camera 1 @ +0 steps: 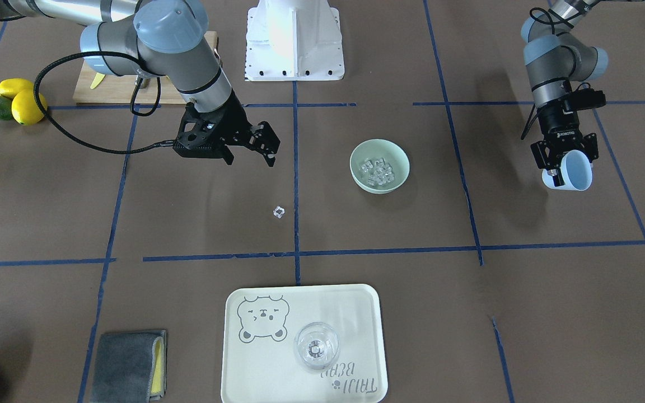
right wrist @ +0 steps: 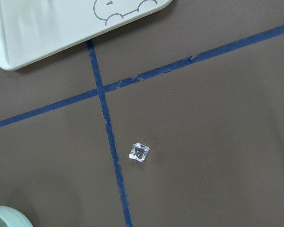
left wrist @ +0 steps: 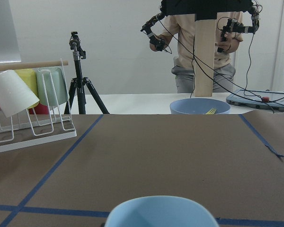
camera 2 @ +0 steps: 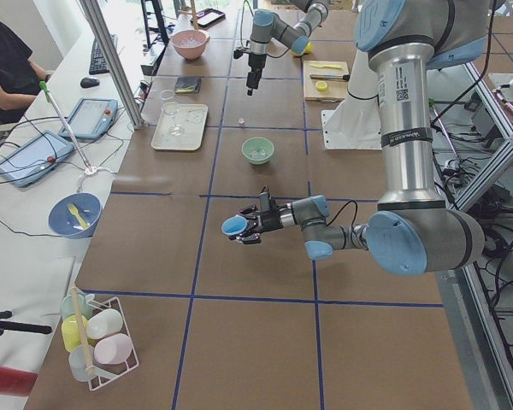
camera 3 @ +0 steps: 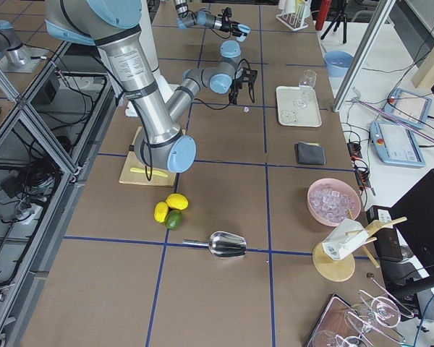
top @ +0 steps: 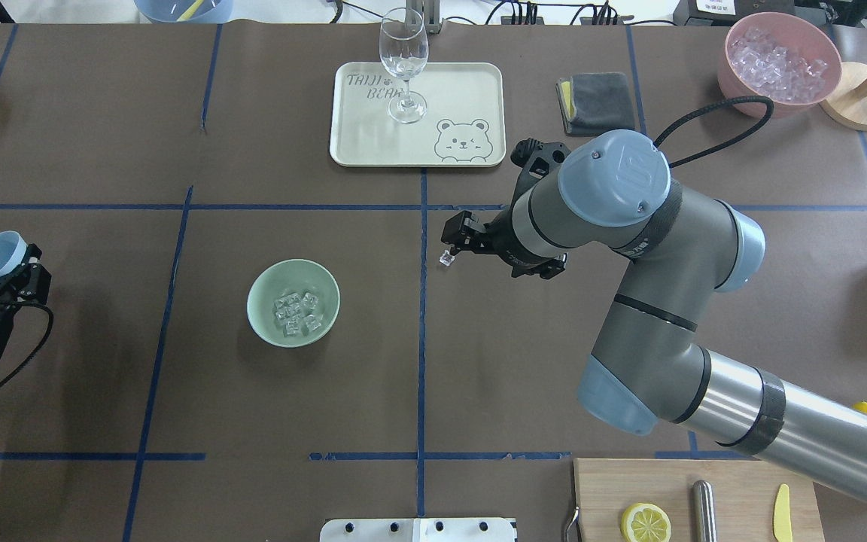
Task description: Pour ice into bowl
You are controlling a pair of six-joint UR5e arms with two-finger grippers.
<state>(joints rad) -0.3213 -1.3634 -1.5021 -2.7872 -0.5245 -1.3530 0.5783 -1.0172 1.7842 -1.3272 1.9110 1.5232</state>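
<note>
The pale mint-green bowl [camera 1: 382,188] stands on the table near its middle and holds several clear ice cubes [camera 1: 377,171]. It also shows in the overhead view [top: 262,301] with the ice [top: 296,312] inside. One stray ice cube [camera 1: 279,211] lies on the brown table, apart from the bowl. My right gripper [camera 1: 249,160] hangs open and empty above and beside that cube [right wrist: 139,152]. My left gripper [camera 1: 564,163] is shut on the light blue cup [camera 1: 573,172], tilted on its side, far to the side of the bowl.
A cream tray [camera 1: 356,313] with a clear glass [camera 1: 316,346] lies across the table from me. A grey cloth [camera 1: 129,365], a pink container of ice [top: 778,60], a cutting board [top: 734,482] and lemons [camera 1: 23,103] lie around the edges.
</note>
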